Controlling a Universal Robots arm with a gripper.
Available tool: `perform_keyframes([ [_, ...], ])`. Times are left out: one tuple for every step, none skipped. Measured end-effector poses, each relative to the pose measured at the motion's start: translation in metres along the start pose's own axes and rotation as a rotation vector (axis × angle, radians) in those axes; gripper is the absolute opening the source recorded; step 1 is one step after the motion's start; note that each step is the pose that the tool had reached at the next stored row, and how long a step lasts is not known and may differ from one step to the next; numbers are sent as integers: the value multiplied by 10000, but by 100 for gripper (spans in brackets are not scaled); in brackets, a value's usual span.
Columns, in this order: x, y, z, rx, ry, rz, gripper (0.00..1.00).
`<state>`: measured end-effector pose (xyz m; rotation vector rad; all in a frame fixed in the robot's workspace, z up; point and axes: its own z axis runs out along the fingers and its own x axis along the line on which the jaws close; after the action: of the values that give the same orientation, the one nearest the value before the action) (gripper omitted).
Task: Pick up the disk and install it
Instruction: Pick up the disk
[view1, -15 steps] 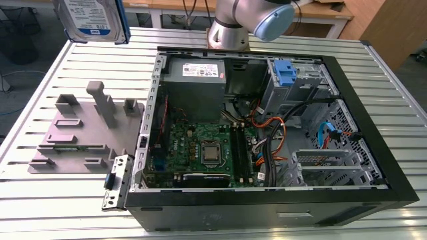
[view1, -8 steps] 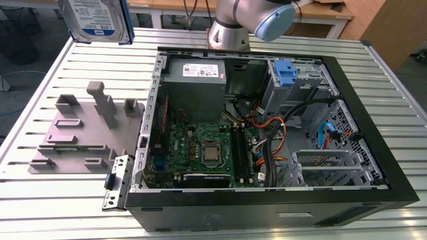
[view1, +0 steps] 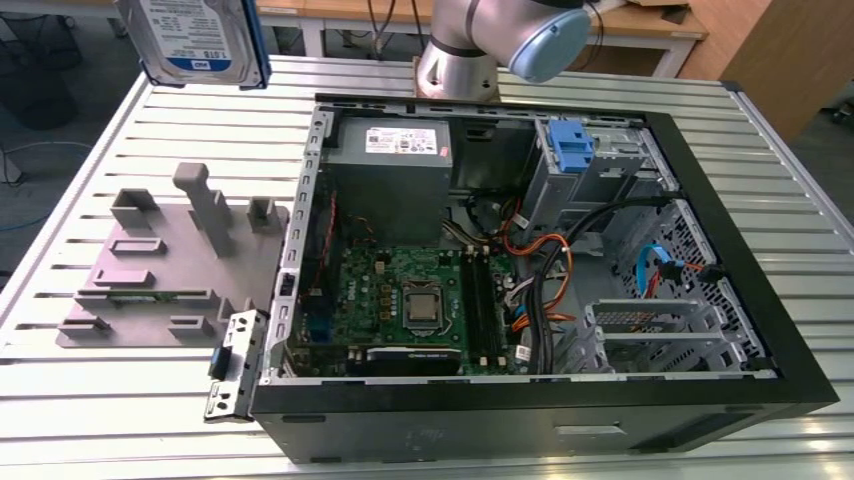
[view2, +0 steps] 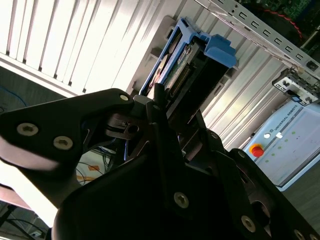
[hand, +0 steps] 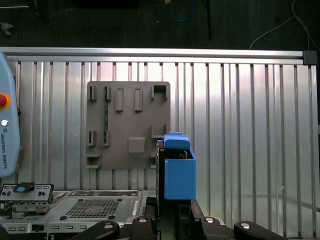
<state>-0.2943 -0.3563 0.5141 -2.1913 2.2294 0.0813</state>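
The disk, a silver hard drive with a white-and-blue label and blue side rails, hangs upright in the air above the table's far corner at the exterior view's left. In both wrist views my gripper is shut on the disk, whose blue rail end points away from the black fingers. The disk's connector edge and blue tab face up toward the wrist cameras. It is well away from the open computer case.
The open case holds a grey power supply, a motherboard and a drive bay with a blue bracket. A grey fixture plate lies on the slatted table beside the case. The arm's base stands behind the case.
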Motion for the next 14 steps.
perform_keyframes([
  [0,-2,0,0,0,0,35],
  [0,-3,0,0,0,0,35],
  [0,-4,0,-1,0,0,35],
  [0,-7,0,-1,0,-1,35],
  [0,-11,0,0,0,-1,35],
  [0,-15,0,0,0,-1,35],
  [0,-21,-1,-1,0,-2,35],
  [0,-30,-1,0,0,-1,35],
  [-1,-41,-1,0,1,-1,35],
  [-1,-55,-2,0,1,-1,35],
  [-1,-70,-2,-1,0,0,35],
  [-2,-87,-2,0,0,0,35],
  [-2,-107,-3,0,-1,-1,35],
  [-2,-128,-3,0,0,-1,35],
])
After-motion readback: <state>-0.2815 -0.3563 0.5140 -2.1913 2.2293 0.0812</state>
